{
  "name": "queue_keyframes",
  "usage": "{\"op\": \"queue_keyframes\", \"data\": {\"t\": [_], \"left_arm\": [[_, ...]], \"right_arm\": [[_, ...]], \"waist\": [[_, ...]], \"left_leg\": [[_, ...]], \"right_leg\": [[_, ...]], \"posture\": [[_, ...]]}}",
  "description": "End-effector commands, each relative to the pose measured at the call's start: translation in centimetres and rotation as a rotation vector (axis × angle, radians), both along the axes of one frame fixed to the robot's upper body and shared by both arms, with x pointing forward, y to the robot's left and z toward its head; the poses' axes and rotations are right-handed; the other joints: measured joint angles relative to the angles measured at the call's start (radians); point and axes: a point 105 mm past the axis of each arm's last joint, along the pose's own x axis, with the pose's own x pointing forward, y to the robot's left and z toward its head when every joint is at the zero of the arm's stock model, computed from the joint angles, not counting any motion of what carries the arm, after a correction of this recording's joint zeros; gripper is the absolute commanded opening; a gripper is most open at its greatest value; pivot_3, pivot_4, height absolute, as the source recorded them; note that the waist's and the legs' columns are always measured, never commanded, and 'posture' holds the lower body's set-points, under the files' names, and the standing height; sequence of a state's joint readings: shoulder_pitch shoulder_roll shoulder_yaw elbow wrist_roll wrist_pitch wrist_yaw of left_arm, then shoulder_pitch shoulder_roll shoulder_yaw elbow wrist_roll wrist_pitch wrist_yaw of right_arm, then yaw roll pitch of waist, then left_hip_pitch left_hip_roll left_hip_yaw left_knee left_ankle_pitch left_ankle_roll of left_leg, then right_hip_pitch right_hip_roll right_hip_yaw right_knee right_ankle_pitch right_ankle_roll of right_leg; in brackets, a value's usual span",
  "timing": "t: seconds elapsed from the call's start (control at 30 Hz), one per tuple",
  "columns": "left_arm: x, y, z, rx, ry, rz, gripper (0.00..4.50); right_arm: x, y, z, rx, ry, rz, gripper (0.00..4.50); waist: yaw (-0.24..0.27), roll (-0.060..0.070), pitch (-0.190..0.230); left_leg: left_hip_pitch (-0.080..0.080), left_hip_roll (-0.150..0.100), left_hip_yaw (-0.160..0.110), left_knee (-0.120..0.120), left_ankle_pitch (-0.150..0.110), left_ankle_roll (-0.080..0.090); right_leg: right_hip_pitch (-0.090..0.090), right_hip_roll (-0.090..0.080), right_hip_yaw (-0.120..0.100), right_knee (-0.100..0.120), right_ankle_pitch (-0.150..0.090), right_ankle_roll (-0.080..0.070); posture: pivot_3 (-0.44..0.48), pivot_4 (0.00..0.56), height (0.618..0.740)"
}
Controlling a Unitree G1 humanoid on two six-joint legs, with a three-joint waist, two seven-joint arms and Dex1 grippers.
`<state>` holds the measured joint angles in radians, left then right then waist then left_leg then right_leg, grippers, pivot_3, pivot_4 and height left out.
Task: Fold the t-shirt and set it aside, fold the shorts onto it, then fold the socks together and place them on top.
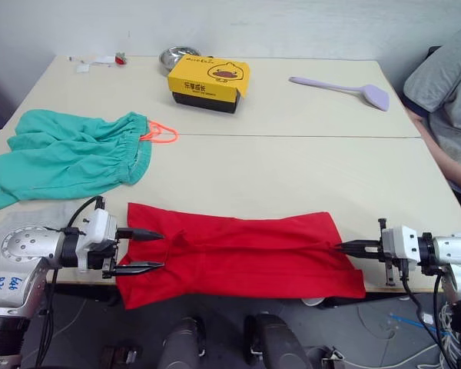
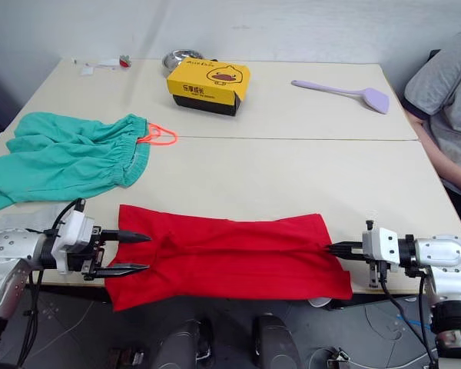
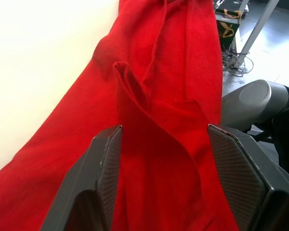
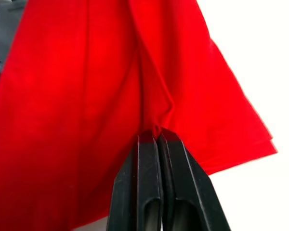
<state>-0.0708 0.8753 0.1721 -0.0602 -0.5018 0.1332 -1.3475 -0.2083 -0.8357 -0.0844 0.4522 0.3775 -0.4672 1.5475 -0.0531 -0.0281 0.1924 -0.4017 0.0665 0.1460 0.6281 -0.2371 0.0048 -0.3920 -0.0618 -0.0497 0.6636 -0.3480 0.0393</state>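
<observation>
Folding the t-shirt (image 1: pixel 238 257) is the step I'm on; it lies as a long band along the table's (image 1: pixel 292 169) near edge. My right gripper (image 1: pixel 346 247) pinches its end; the left gripper (image 1: pixel 148 251) stands wide around a ridge of cloth. Next I'd let go on the right, then move both open grippers to the corners of the band's far edge. Shorts (image 1: pixel 69 157) wait far left; I can't make out the socks clearly.

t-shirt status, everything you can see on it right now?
The t-shirt is bright red cloth, folded lengthwise into a long band lying flat along the near edge of the table, its near side hanging slightly over. It is creased and ridged along its length. The left gripper has open jaws straddling a raised fold at one end; the right gripper is shut, pinching the other end. Apart from the shorts.
</observation>
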Motion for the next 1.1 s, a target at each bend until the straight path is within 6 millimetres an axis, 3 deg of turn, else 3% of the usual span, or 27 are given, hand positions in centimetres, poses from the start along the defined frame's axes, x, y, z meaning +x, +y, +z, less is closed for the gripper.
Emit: {"op": "queue_keyframes", "data": {"t": [0.03,0.13,0.23,0.33,0.6,0.7,1.03,1.1], "left_arm": [[0.9,1.4,1.1,-0.031,0.032,0.109,2.94],[1.9,2.4,1.4,-0.016,0.036,0.194,3.46],[2.6,3.0,1.9,-0.008,0.018,0.227,4.40],[3.9,3.5,2.0,0.016,-0.002,0.274,4.50],[7.9,4.1,0.9,0.130,-0.091,0.398,4.50],[8.8,4.0,0.7,0.140,-0.080,0.422,4.50],[8.8,3.8,-0.6,0.155,0.032,0.393,4.50],[8.8,3.8,-0.7,0.160,0.037,0.389,4.10]], "right_arm": [[-0.8,-0.2,1.7,-0.001,0.031,0.035,1.25],[-0.5,-0.2,3.5,0.040,0.043,0.010,2.25],[1.0,0.1,5.8,0.127,0.052,-0.065,3.33],[2.7,0.8,6.8,0.169,0.097,-0.128,4.39],[6.5,1.8,4.8,0.064,0.300,-0.293,4.45],[6.9,2.4,4.0,0.024,0.349,-0.284,4.45],[8.2,3.6,3.1,-0.025,0.441,-0.292,4.45],[8.2,3.9,3.0,-0.027,0.454,-0.283,4.30]], "waist": [[-0.001,0.000,0.000],[-0.002,0.000,0.000],[-0.002,0.000,0.000],[-0.001,0.000,0.000],[0.000,0.001,0.000],[0.000,0.001,0.000],[-0.001,0.001,0.000],[-0.001,0.001,0.000]], "left_leg": [[0.000,0.000,0.000,0.000,0.000,0.000],[0.001,0.000,-0.001,0.000,0.000,0.000],[0.001,0.000,-0.001,0.000,0.000,0.000],[0.000,0.000,-0.001,0.000,-0.001,-0.001],[-0.004,0.000,0.000,-0.002,0.000,0.000],[-0.005,0.000,0.001,-0.002,0.000,0.000],[-0.005,0.000,0.002,0.001,0.000,-0.001],[-0.005,0.000,0.002,0.001,0.000,-0.001]], "right_leg": [[0.000,0.000,0.000,0.000,0.000,0.000],[0.000,0.000,0.000,0.000,0.000,0.000],[0.000,0.000,0.000,0.000,0.000,-0.001],[0.000,-0.001,0.000,0.000,0.001,-0.001],[-0.005,-0.001,-0.001,-0.001,0.000,-0.003],[-0.006,-0.001,-0.001,-0.001,0.000,-0.003],[-0.006,0.001,0.000,0.001,0.000,-0.002],[-0.006,0.001,0.000,0.002,0.000,-0.002]], "posture": [[0.000,0.150,0.740],[0.000,0.150,0.740],[0.000,0.150,0.740],[0.000,0.150,0.740],[0.000,0.150,0.740],[0.000,0.150,0.740],[0.000,0.150,0.740],[0.000,0.150,0.740]]}}
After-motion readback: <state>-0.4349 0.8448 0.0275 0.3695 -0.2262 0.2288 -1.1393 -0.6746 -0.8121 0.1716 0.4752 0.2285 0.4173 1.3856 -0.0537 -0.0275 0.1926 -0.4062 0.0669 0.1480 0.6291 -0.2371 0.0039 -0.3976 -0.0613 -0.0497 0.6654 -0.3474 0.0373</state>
